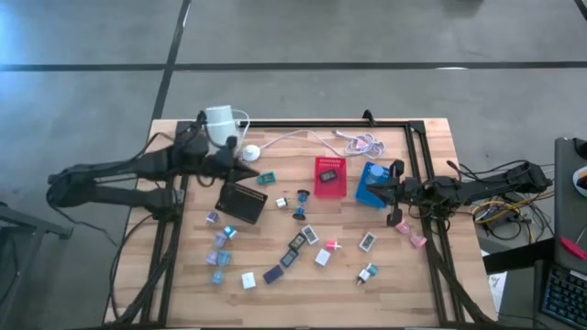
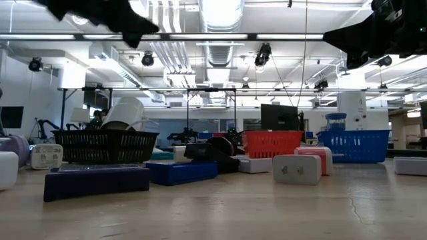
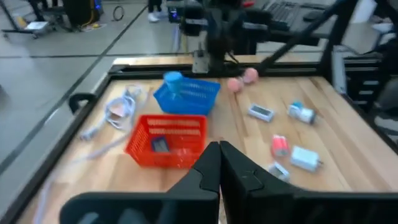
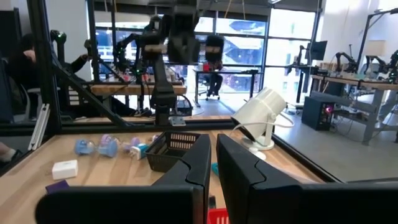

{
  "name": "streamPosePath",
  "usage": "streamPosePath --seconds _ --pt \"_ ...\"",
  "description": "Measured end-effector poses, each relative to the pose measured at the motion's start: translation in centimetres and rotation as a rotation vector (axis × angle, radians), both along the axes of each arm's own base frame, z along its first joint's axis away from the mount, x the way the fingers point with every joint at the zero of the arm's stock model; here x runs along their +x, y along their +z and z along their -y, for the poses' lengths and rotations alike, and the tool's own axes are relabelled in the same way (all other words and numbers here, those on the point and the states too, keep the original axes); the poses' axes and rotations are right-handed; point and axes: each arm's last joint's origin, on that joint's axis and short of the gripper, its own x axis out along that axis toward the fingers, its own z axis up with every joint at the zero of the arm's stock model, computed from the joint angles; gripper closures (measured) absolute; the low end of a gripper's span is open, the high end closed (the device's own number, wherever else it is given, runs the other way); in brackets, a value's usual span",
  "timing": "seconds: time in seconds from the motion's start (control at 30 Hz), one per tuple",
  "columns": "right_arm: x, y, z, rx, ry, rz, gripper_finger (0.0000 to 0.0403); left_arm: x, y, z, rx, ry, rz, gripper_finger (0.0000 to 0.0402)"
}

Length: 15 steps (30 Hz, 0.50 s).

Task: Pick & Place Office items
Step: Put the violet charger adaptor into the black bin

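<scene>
Several small office items lie loose on the wooden table, among them a white one (image 1: 367,241), a dark one (image 1: 299,241) and a pink one (image 3: 279,145). The red tray (image 1: 329,186) holds a dark piece (image 3: 160,144). The blue tray (image 1: 371,194) holds a blue piece (image 3: 173,78). A black tray (image 1: 241,203) stands left of centre. My left gripper (image 3: 219,163) is shut and empty, raised near the black tray's far side (image 1: 251,172). My right gripper (image 4: 212,163) is shut and empty, raised beside the blue tray (image 1: 389,186).
A white cylinder (image 1: 220,123) with its round puck (image 1: 249,152) and a coiled white cable (image 1: 359,142) sit at the far edge. A black frame (image 1: 417,137) runs around the tabletop. Bare wood (image 1: 312,289) shows near the front edge.
</scene>
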Motion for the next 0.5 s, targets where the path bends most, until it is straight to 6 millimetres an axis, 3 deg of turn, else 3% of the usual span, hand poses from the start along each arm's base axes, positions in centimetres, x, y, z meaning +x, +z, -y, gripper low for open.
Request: streamPosePath --seconds 0.37,0.5 --pt "0.0 0.0 0.0 0.002 0.0 0.0 0.0381 -4.1 -8.6 1.2 -0.077 -0.021 0.109 0.0396" --pt "0.1 -0.2 0.0 -0.001 0.0 -0.015 0.0381 -5.0 -10.6 1.6 -0.124 -0.092 0.177 0.0398"
